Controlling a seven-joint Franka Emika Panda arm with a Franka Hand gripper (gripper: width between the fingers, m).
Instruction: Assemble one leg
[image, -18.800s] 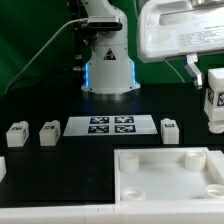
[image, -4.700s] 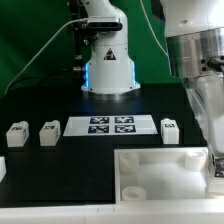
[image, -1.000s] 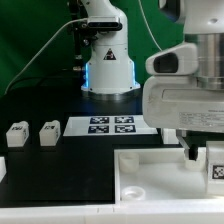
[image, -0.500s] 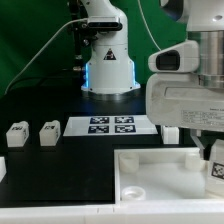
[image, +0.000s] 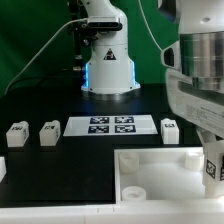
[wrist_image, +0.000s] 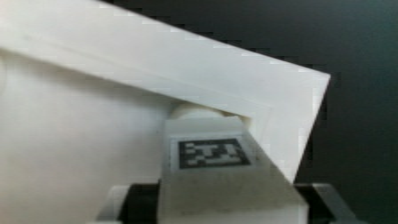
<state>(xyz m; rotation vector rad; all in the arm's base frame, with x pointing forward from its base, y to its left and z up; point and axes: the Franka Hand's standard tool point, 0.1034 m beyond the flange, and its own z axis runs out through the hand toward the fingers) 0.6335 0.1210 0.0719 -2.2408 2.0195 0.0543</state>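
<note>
the gripper (wrist_image: 214, 205) pinches one leg (wrist_image: 217, 160) between its two fingers (wrist_image: 134, 203), tag face toward the wrist camera. the leg stands at a corner of the large white tray piece (image: 160, 170), on the exterior view's right. three other legs (image: 16, 134) and the marker board (image: 110, 126) lie on the black table (image: 50, 165).

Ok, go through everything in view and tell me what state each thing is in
hand: shut on the leg, over the tabletop's corner.
leg: held upright, tag facing the wrist camera.
tabletop: flat on the table, other corner holes empty.
three loose legs: lying on the table, untouched.
marker board: flat.
</note>
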